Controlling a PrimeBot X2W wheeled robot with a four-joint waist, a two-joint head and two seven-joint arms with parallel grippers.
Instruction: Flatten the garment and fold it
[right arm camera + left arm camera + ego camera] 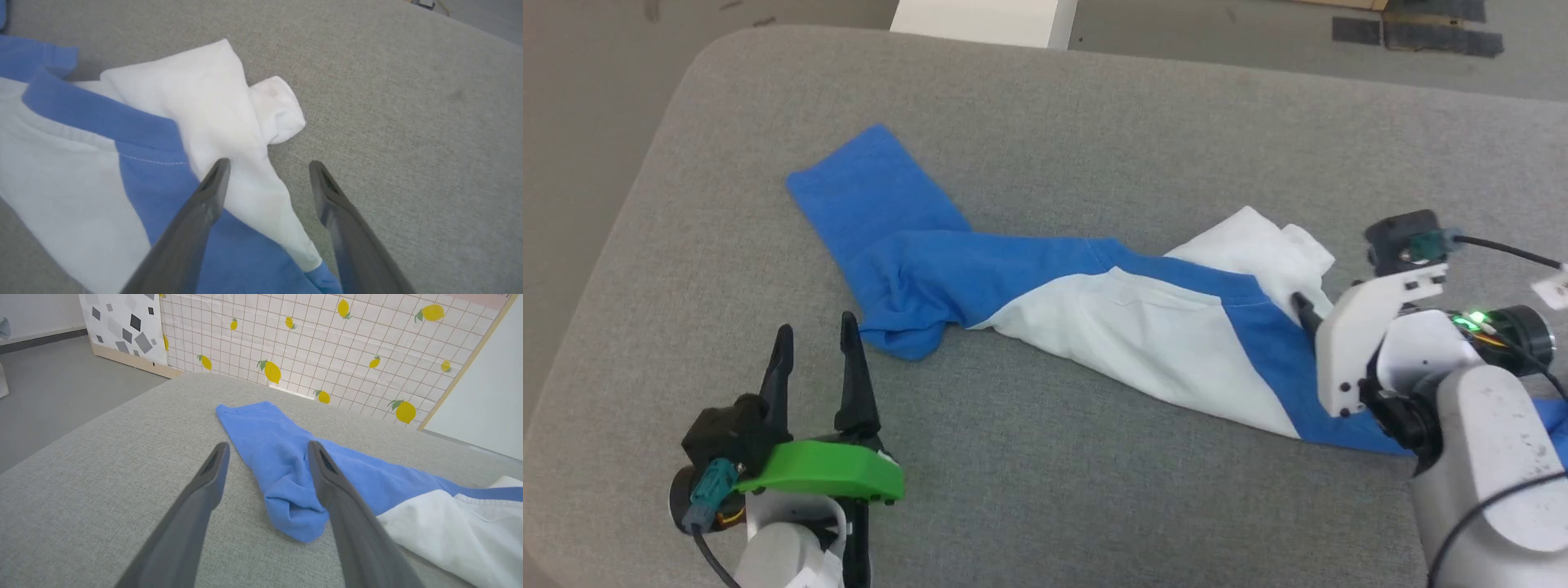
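Left to right: the left gripper [817,327], fingers spread and empty, stood near the folded blue sleeve of the one garment [1135,318], which lay crumpled across the grey padded surface [1045,122]. The right gripper [269,163], likewise spread, hung over its bunched white end. Beyond the surface, a lemon-print panel [327,335] stood on a grey floor [61,375].
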